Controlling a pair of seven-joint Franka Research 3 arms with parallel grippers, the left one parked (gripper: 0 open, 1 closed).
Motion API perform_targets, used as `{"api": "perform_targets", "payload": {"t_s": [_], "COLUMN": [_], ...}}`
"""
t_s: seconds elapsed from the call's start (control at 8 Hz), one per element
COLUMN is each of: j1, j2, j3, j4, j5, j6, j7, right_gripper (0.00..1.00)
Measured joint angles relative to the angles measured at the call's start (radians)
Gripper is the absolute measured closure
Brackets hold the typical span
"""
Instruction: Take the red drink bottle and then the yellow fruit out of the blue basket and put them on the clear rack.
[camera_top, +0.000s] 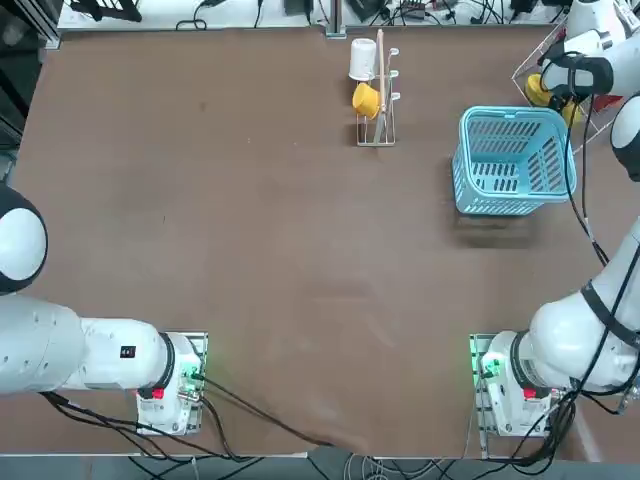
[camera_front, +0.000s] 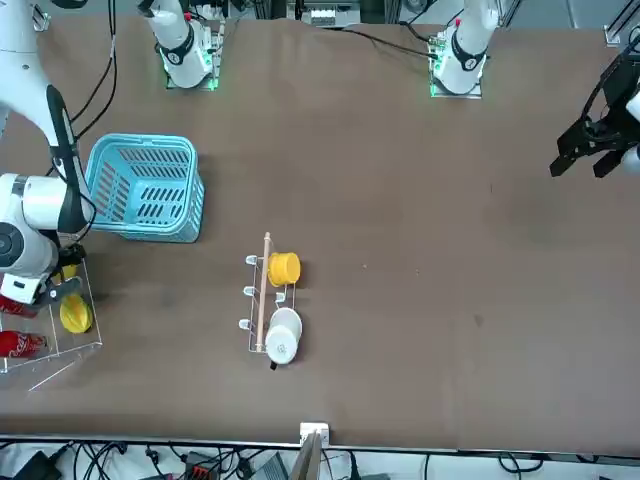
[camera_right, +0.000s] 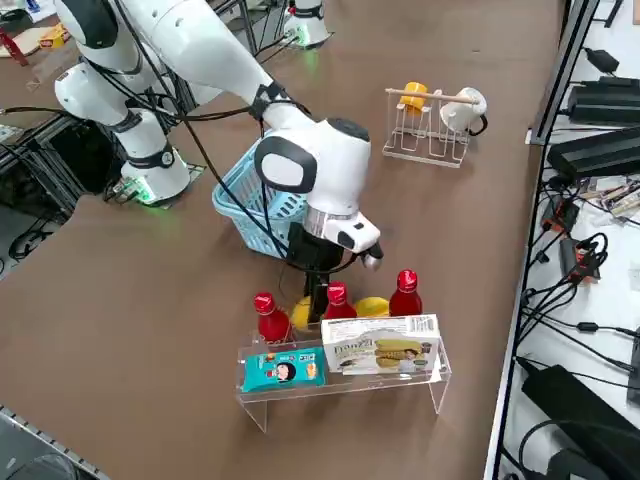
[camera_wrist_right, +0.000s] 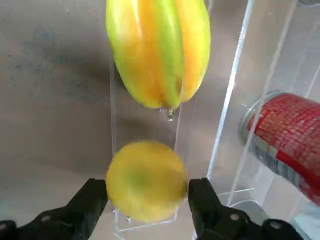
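Item: right gripper (camera_wrist_right: 147, 200), fingers parted around the small round yellow fruit (camera_wrist_right: 146, 181) resting on the clear acrylic rack (camera_wrist_right: 235, 95), basket's 1 o'clock. Risk: withdrawal nudges fruit; it rolls off.

Right arm's tool (camera_right: 318, 300) reaches down among red bottles (camera_right: 270, 317) on the clear rack (camera_right: 340, 385).
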Motion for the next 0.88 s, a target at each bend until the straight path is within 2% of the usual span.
{"api": "perform_targets", "payload": {"t_s": [0.25, 0.5, 0.88], "j1": [0.001, 0.006, 0.049], "j2": [-0.008, -0.039, -0.140], "j3": [0.006, 0.015, 0.021], "j4": [0.011, 0.030, 0.053], "j5": [0.002, 0.040, 0.183], "j6": [-0.005, -0.057, -0.179], "j7": [0.000, 0.001, 0.000], "right_gripper": [0.00, 0.00, 0.00]}}
